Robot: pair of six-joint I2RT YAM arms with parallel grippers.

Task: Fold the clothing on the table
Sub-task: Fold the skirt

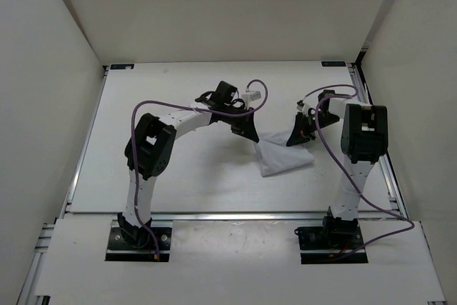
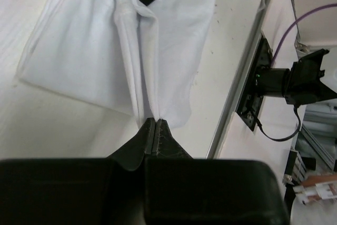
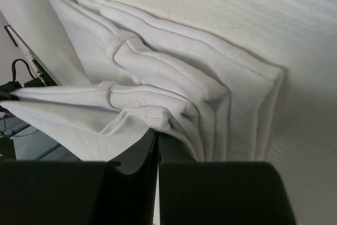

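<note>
Left gripper [image 2: 155, 125]: clamped the clothing [image 2: 79, 51] at its edge.
Right gripper [image 3: 157, 133]: clamped its bunched layers.
Progress: clothing lay bunched on the table [image 1: 178, 105]; neat fold judged unfinished.

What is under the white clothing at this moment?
The table shows bare around the clothing, which lies partly on it. The left gripper and right gripper each pinch an edge, jaws shut. Whatever lies beneath its bunched layers is covered.
</note>
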